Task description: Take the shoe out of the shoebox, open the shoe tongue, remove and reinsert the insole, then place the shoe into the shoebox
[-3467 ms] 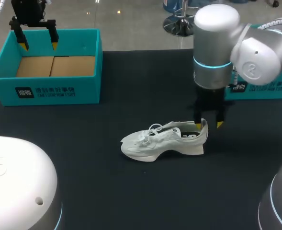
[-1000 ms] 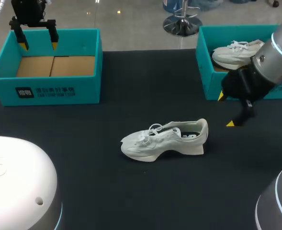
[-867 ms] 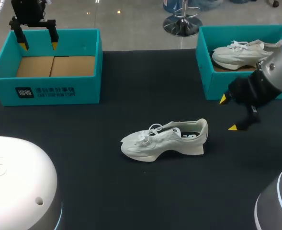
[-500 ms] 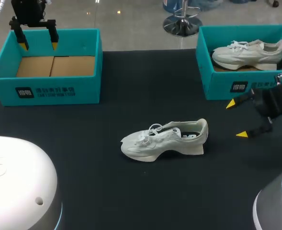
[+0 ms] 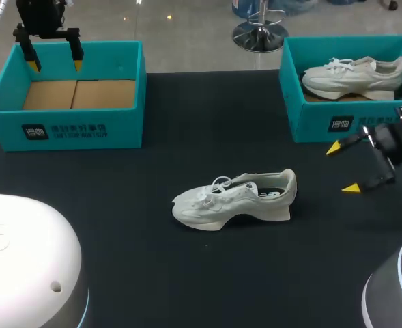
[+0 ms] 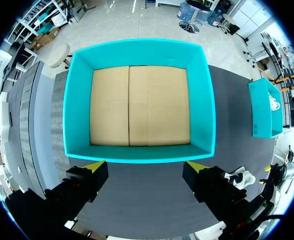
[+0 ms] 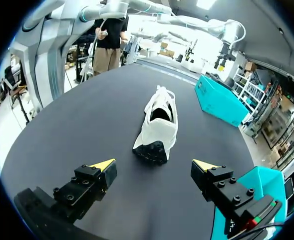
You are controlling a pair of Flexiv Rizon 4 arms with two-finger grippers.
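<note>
A white shoe point(image 5: 236, 199) stands upright on the black table's middle, toe to the left; in the right wrist view the shoe point(image 7: 158, 123) lies ahead of the fingers, heel toward them. My right gripper point(image 5: 342, 168) hovers open and empty to the shoe's right, in front of the right teal shoebox point(image 5: 323, 116), which holds a second white shoe point(image 5: 353, 76). My left gripper point(image 5: 52, 63) hangs open and empty over the near side of the left teal shoebox point(image 5: 78, 133). Its cardboard floor point(image 6: 139, 106) is bare in the left wrist view, ahead of the left gripper point(image 6: 144, 165).
The black table point(image 5: 153, 273) spreads around the shoe. The two shoeboxes stand at the far left and far right. My arms' white bases point(image 5: 23, 266) fill the near corners.
My right gripper has drawn away from the shoe's heel to the right and turned its fingers sideways toward the shoe. The shoe and my left arm have stayed put.
</note>
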